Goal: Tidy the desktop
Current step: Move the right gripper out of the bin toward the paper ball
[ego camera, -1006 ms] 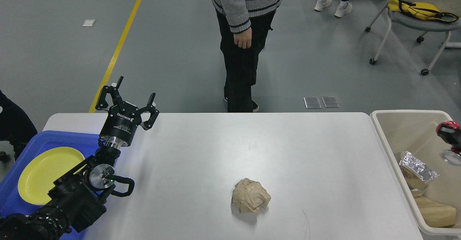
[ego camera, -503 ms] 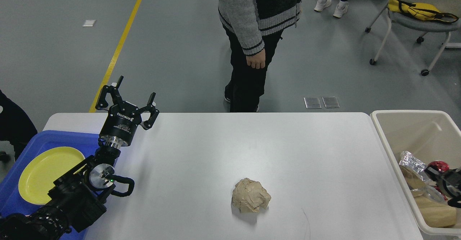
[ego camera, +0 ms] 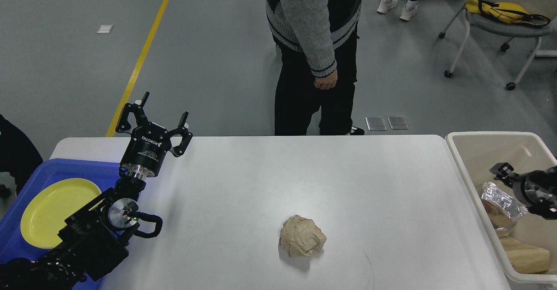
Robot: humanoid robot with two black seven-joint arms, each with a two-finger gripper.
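Observation:
The white desktop (ego camera: 348, 181) carries a crumpled brown paper ball (ego camera: 302, 236) near its front middle. My left gripper (ego camera: 164, 107) is open and empty, held above the desktop's far left corner beside the blue tray (ego camera: 48, 167). My right gripper (ego camera: 504, 171) comes in from the right edge over the beige bin (ego camera: 460, 159). It looks small and dark, so its fingers cannot be told apart.
A yellow plate (ego camera: 54, 211) lies in the blue tray. The bin holds crumpled foil (ego camera: 502, 197) and brown paper (ego camera: 524, 255). A person (ego camera: 313, 59) stands at the desktop's far edge. A wheeled chair (ego camera: 500, 24) stands at the back right.
My right arm dipped into the bin with a red-topped thing, then its gripper opened; that thing no longer shows. The person stepped right and closer. The left arm and paper ball stayed put.

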